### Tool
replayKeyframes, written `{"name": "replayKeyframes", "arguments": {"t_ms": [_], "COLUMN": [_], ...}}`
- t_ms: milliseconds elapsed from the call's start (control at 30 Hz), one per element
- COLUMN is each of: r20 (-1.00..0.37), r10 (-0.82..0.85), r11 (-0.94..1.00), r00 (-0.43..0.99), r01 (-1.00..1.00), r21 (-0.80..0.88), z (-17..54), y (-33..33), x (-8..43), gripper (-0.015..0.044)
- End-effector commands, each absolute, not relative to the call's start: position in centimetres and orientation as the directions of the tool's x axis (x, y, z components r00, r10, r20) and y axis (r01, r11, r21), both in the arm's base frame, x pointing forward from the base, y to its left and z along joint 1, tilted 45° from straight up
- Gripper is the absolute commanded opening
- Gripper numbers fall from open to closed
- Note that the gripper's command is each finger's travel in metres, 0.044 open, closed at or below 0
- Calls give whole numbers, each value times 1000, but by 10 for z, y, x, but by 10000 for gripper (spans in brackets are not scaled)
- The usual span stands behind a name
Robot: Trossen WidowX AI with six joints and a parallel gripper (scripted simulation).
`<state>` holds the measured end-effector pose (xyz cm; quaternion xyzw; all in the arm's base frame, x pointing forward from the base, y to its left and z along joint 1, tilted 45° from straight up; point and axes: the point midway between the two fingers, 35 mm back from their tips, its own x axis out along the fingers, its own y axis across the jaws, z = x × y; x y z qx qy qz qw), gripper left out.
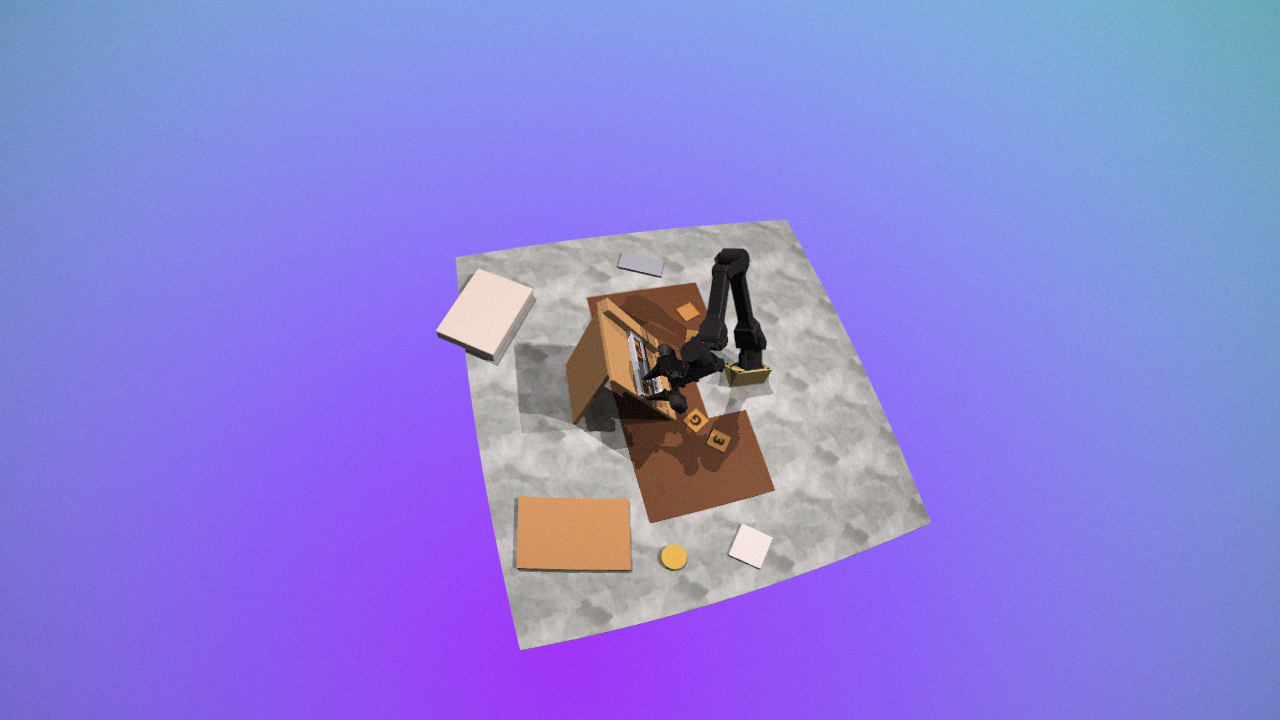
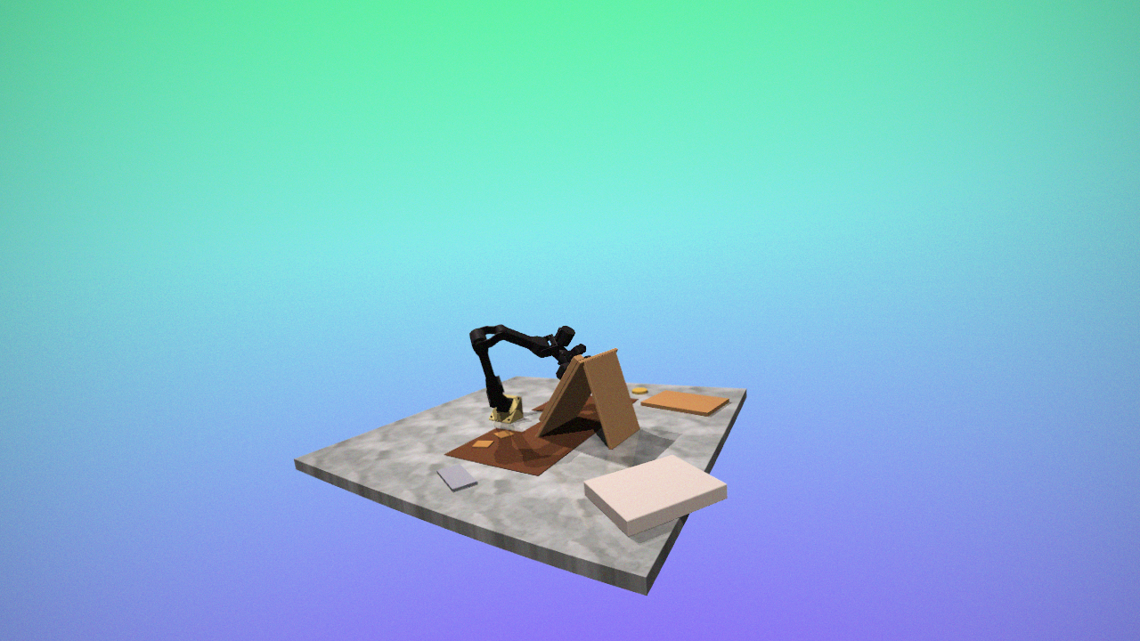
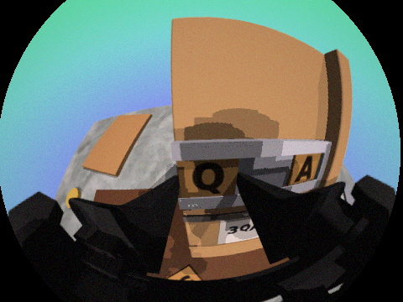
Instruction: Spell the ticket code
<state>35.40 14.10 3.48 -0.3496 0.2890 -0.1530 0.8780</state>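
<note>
My gripper (image 1: 648, 386) (image 3: 207, 178) is shut on the Q tile (image 3: 207, 177), which stands upright between the bars at the left end of the rail (image 3: 235, 148) (image 1: 634, 353). The A tile (image 3: 306, 169) sits at the rail's right end, with a gap between it and Q. The rail is on the sloping board (image 3: 252, 75) (image 1: 619, 353). The ticket (image 3: 235, 238) below shows 3Q and part of another letter; my right finger hides the rest. The G tile (image 1: 695, 420) and the 3 tile (image 1: 717, 440) lie on the brown mat (image 1: 716, 492).
Two more tiles, one here (image 1: 687, 311) (image 2: 483, 443), lie at the mat's other end, letters unreadable. A cream block (image 1: 486, 313) (image 2: 653, 490) overhangs the counter edge. An orange panel (image 1: 572, 534) (image 3: 117, 144), yellow disc (image 1: 674, 556), white square (image 1: 750, 545) and grey slab (image 1: 640, 264) lie around.
</note>
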Motion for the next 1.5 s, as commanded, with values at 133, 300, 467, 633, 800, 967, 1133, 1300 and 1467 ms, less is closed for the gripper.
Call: {"name": "replayKeyframes", "arguments": {"t_ms": [133, 300, 467, 633, 800, 967, 1133, 1300, 1467], "r20": [-402, -402, -402, -402, -402, -402, -402, -402, -402], "r10": [-467, -467, -467, -467, -467, -467, -467, -467, -467], "r11": [711, 711, 711, 711, 711, 710, 710, 710, 710], "r00": [788, 788, 788, 788, 788, 788, 788, 788, 788], "r01": [64, 64, 64, 64, 64, 64, 64, 64, 64], "r21": [-700, -700, -700, -701, -701, -701, -701, -701, -701], "z": [39, 41, 43, 45, 48, 50, 52, 54, 56], "y": [139, 136, 134, 132, 130, 128, 126, 123, 121], "x": [354, 354, 354, 354, 354, 353, 353, 353, 353], "gripper": [0, 0, 0, 0, 0, 0, 0, 0, 0]}}
